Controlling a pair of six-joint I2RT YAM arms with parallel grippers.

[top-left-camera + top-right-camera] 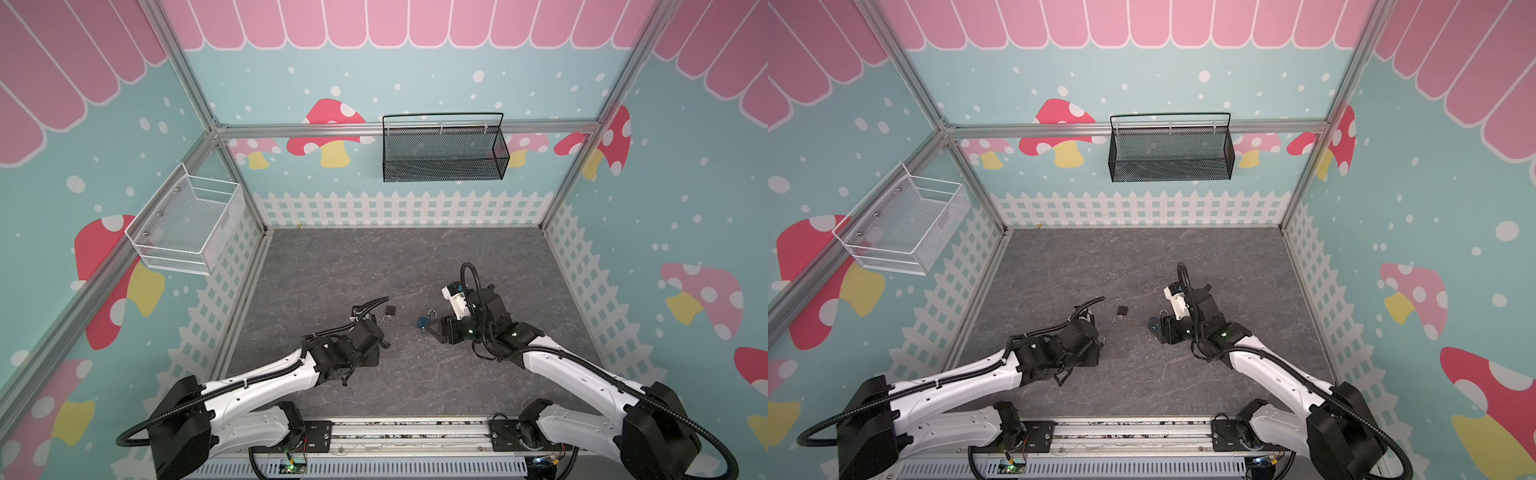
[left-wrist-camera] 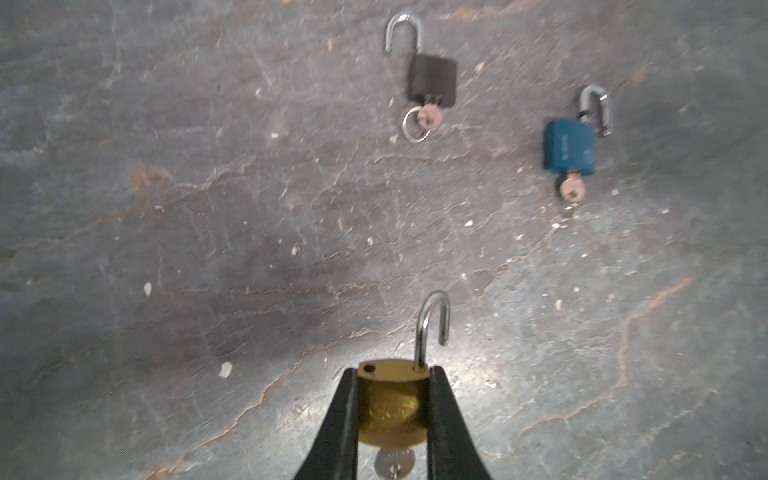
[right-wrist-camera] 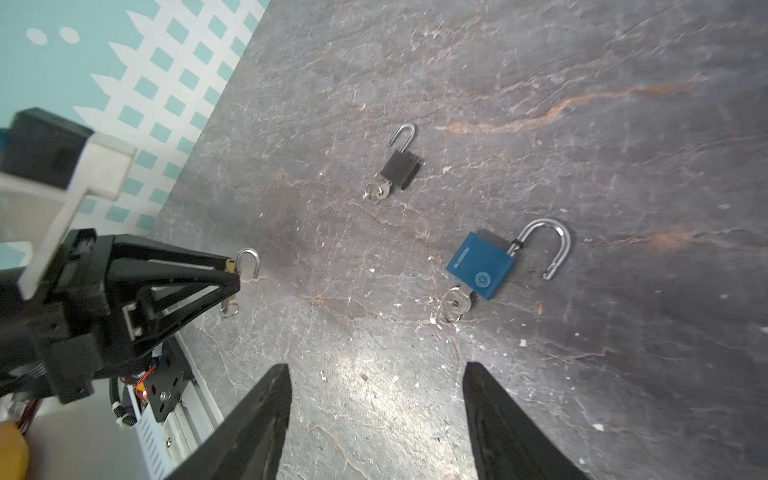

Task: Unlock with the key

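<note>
Unlocking appears complete: left tool (image 2: 392, 370) clamps the open brass lock (image 2: 392, 399), open black lock (image 2: 432, 81) at its 12 o'clock, open blue lock (image 2: 568, 145) at 2 o'clock; right tool (image 3: 376, 365) wide, empty.

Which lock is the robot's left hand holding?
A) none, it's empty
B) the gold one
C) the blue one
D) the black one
B: in the left wrist view the left hand is closed on the sides of the gold lock, while the blue lock and the black lock lie apart from it on the table.
</note>
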